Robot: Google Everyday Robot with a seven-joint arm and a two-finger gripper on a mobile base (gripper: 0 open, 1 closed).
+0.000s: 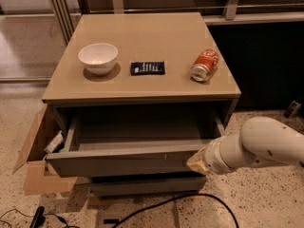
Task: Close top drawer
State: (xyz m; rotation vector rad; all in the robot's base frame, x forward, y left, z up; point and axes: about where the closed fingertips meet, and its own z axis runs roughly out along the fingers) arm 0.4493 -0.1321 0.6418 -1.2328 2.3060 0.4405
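- the top drawer (128, 163) stands partly pulled out of the tan-topped cabinet (156, 32), and its grey inside is open to view under the top's front edge.
- the gripper (198, 161) sits against the right end of the flat front panel, on the white arm (266, 144); it is mostly closed.
- handling, as i judge it: a stiff wooden box, likely light since no load shows inside. there is no handle to hold, so a flat push on the panel suits.
- pushing at one end may skew a wide drawer; nearer the middle seems safer.
- room: the path inward looks free. the cardboard box (35, 165) stands beside the left corner, and a black cable (190, 201) lies on the floor below.
- the white bowl (98, 57) and red can (205, 65) rest on top, the can near the right edge.
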